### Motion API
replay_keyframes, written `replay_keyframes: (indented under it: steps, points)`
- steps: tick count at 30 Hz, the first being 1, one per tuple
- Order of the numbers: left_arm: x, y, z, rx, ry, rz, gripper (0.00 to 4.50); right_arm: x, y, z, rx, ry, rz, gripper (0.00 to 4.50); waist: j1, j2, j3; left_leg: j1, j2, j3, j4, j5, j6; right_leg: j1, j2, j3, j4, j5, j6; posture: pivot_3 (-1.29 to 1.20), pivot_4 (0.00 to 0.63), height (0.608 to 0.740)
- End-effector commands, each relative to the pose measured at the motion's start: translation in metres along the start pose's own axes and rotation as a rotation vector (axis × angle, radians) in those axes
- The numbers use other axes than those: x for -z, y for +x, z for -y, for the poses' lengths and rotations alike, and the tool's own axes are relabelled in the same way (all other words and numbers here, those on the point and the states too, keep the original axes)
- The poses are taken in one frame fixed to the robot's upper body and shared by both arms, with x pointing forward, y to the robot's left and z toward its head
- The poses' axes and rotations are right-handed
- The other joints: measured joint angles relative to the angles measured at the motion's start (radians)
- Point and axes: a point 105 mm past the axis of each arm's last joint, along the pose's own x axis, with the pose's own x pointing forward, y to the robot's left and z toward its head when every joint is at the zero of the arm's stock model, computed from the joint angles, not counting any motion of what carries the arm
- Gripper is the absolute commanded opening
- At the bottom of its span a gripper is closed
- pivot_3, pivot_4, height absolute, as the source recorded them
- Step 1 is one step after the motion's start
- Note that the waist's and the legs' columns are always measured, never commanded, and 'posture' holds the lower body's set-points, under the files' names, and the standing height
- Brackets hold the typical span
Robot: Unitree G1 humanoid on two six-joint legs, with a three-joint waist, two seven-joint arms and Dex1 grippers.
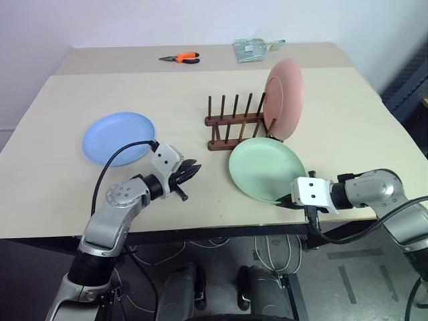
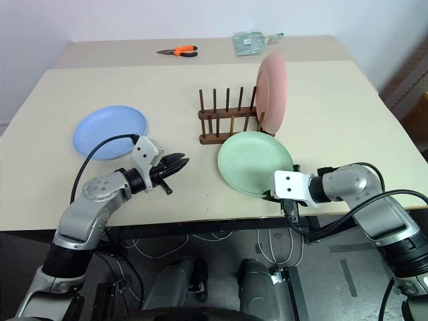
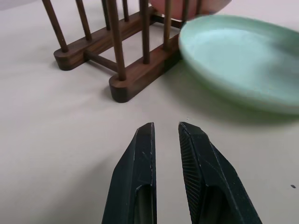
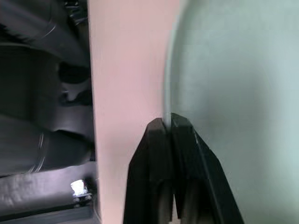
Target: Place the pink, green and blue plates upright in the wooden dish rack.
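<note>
Right gripper (image 4: 167,122): at the near edge of the table (image 1: 60,134), its two black fingers pressed together, tips at the near rim of the green plate (image 1: 266,168); whether the rim is caught between them I cannot tell
Green plate: lies flat on the table near its front edge, just in front of the wooden dish rack (image 1: 231,122) and close to its near rail
Left gripper (image 1: 190,172): held low over the table between the blue plate (image 1: 118,137) and the green plate, pointing toward the rack; jaws stand a narrow slit apart with nothing between them
Wooden dish rack: dark brown, mid-table, two rails with rows of thin upright pegs; most slots unfilled
Pink plate (image 1: 284,98): stands on edge at the right end of the rack, leaning slightly among the last pegs
Blue plate: flat on the table to the left, well apart from the rack, just beyond the left gripper
Pliers (image 1: 180,58): orange handles, lying at the far side of the table
Clear bag (image 1: 253,49): near the far edge, right of the pliers
</note>
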Motion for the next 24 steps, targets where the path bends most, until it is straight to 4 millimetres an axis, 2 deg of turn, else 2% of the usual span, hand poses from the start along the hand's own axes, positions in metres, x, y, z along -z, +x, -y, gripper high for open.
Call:
replay_keyframes:
  steps: [1, 5, 8, 11, 14, 16, 17, 20, 24]
  points:
    - [-0.010, -0.003, 0.001, 0.000, 0.014, 0.036, 0.79, -0.006, -0.010, -0.010, -0.045, -0.025, 0.025, 0.05, 0.000, 0.000, 0.000, 0.000, 0.000, 0.000, 0.000, 0.000, 0.000, 0.000, 0.000, 0.000, 0.000, 0.000, 0.000, 0.00, 0.150, 0.740]
    - [-0.011, -0.002, 0.000, 0.001, 0.014, 0.038, 0.79, -0.027, -0.032, -0.017, -0.097, -0.009, 0.080, 0.05, -0.001, 0.000, 0.000, 0.000, 0.000, 0.000, 0.000, 0.000, 0.000, 0.000, 0.000, 0.000, 0.000, 0.000, 0.000, 0.00, 0.150, 0.740]
    - [-0.010, -0.003, -0.003, -0.002, 0.015, 0.033, 0.79, -0.063, -0.061, -0.014, -0.111, 0.008, 0.208, 0.05, -0.002, 0.000, 0.000, 0.000, 0.000, 0.000, 0.000, 0.000, 0.000, 0.000, 0.000, 0.001, 0.000, 0.000, 0.000, 0.00, 0.150, 0.740]
    - [-0.007, -0.005, -0.008, -0.010, 0.015, 0.024, 0.79, -0.105, -0.089, 0.007, -0.042, 0.035, 0.401, 0.05, -0.007, 0.000, 0.001, 0.000, 0.001, -0.001, 0.000, 0.000, 0.000, -0.001, 0.000, 0.001, 0.000, 0.000, -0.001, 0.00, 0.150, 0.740]
    - [-0.006, -0.006, -0.014, -0.021, 0.018, 0.020, 0.79, -0.167, -0.127, 0.038, 0.049, 0.071, 0.807, 0.05, -0.013, -0.001, 0.001, 0.000, 0.002, -0.001, 0.000, -0.001, -0.002, -0.002, -0.001, 0.000, 0.000, 0.000, -0.002, 0.00, 0.150, 0.740]
    - [-0.007, -0.006, -0.016, -0.025, 0.020, 0.020, 0.79, -0.191, -0.140, 0.052, 0.086, 0.120, 0.978, 0.05, -0.011, -0.002, 0.001, 0.000, 0.002, -0.001, -0.001, -0.002, -0.004, -0.002, -0.001, 0.000, -0.001, 0.000, -0.004, 0.00, 0.150, 0.740]
    - [-0.007, -0.006, -0.016, -0.027, 0.021, 0.022, 0.79, -0.200, -0.145, 0.070, 0.150, 0.199, 1.074, 0.05, -0.011, -0.002, 0.001, 0.000, 0.002, -0.001, -0.001, -0.002, -0.004, -0.002, -0.001, 0.000, -0.001, 0.000, -0.005, 0.00, 0.150, 0.740]
    - [-0.008, -0.005, -0.015, -0.029, 0.020, 0.028, 0.79, -0.209, -0.143, 0.108, 0.269, 0.405, 1.176, 0.05, -0.009, -0.002, 0.001, -0.001, 0.002, 0.000, -0.001, -0.003, -0.005, -0.002, -0.002, -0.001, -0.001, 0.000, -0.004, 0.00, 0.150, 0.740]
    - [-0.008, -0.006, -0.009, -0.022, 0.014, 0.033, 0.79, -0.203, -0.124, 0.134, 0.285, 0.615, 1.178, 0.05, -0.004, -0.002, 0.001, -0.004, 0.001, 0.000, -0.001, -0.002, -0.004, -0.005, -0.003, -0.002, -0.001, 0.001, -0.003, 0.00, 0.150, 0.740]
